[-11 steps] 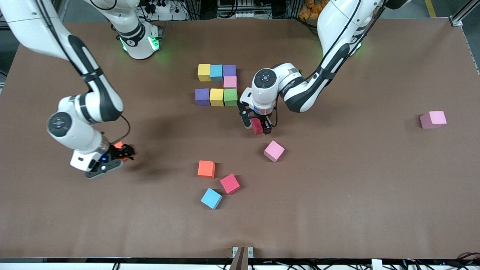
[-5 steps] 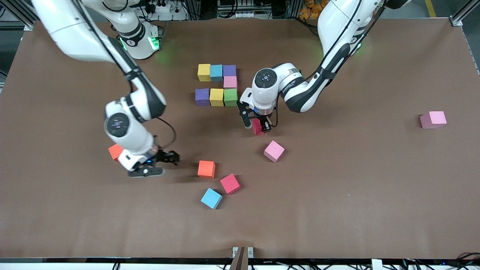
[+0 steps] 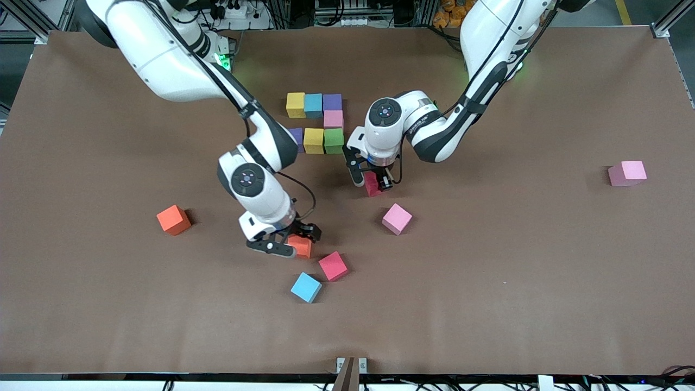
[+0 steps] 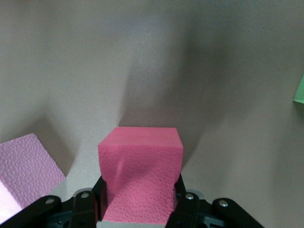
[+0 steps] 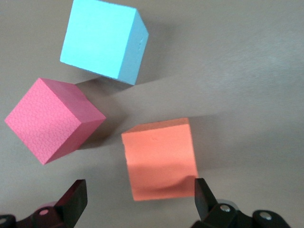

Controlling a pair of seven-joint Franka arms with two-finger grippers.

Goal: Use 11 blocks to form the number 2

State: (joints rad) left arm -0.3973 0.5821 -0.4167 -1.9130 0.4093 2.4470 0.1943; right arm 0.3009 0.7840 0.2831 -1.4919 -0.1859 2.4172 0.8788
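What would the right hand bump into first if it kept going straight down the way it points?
Most likely the orange block: it sits right below the open right hand, between the fingers, though the gap is hard to judge.

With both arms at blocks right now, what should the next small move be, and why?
Probably lift the left gripper straight up: its fingers are shut on the red block, which looks still down on the table. Seven cubes of the number 2 are placed, so this one belongs there. The right gripper, open over the orange block, could descend meanwhile.
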